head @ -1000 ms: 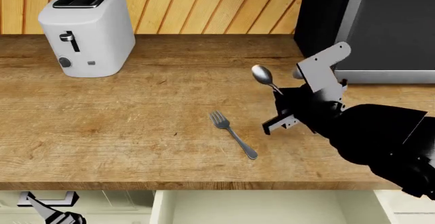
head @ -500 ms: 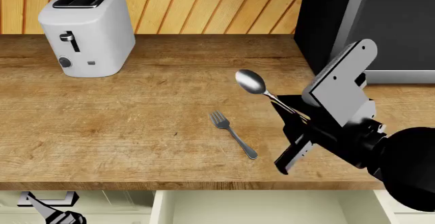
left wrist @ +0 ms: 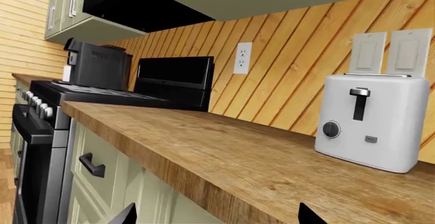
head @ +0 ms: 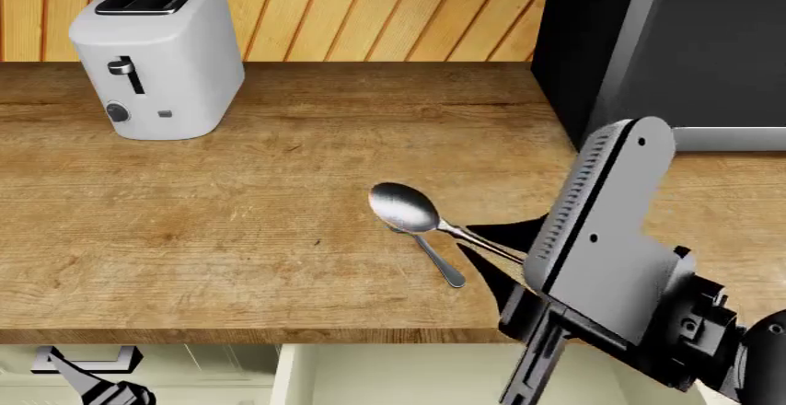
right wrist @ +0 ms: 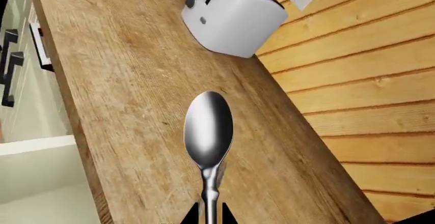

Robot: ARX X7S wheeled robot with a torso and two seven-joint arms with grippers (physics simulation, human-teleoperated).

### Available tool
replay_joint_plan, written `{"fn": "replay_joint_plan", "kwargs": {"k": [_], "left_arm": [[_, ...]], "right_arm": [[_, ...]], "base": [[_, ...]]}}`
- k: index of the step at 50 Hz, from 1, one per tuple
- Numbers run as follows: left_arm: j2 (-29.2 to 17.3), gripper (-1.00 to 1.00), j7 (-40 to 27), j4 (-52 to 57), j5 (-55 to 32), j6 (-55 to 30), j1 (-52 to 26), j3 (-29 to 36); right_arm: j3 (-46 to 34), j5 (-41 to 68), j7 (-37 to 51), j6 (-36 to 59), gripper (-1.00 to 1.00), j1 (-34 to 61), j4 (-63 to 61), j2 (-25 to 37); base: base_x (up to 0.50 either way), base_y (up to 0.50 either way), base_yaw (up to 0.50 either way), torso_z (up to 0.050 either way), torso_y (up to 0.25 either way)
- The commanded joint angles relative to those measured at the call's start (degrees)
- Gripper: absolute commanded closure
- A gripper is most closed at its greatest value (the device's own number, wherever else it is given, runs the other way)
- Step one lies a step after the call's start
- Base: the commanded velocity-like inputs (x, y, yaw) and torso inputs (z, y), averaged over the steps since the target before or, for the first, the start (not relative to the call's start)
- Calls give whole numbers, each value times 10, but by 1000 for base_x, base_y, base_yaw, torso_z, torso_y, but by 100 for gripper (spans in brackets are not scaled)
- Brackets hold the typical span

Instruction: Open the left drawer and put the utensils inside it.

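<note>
Spoon [head: 407, 208] pinched in right gripper [head: 498, 246], covering fork [head: 439, 259] tines, left gripper's state hidden

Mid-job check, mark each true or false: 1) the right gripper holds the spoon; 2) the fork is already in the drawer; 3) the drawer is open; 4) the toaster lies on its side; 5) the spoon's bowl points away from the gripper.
1) True: the right gripper is shut on the spoon handle.
2) False: the fork lies on the counter, partly hidden behind the spoon.
3) True: the drawer shows its cream inside below the counter edge.
4) False: the toaster stands upright.
5) True: the right wrist view shows the bowl ahead of the fingers.
</note>
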Motion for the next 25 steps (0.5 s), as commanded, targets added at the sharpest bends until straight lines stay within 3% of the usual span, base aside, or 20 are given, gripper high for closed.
{"fn": "replay_joint_plan", "kwargs": {"k": [1,16,20,25], "left_arm": [[0,-100,-2,2,2,-4,1,0],[0,-100,-3,1,2,-6,1,0],[0,-100,-3,0,2,-5,1,0],[-1,-100,-3,0,1,-4,2,0]], "right_arm": [[-8,10,-1,37,100,31,-47,-11],[-53,27,30,82,100,37,-84,-54],[-134,39,55,59,100,95,-86,-63],[-292,38,90,-5,100,203,-86,-71]], "base": [[0,0,0,0,0],[0,0,0,0,0],[0,0,0,0,0],[0,0,0,0,0]]}}
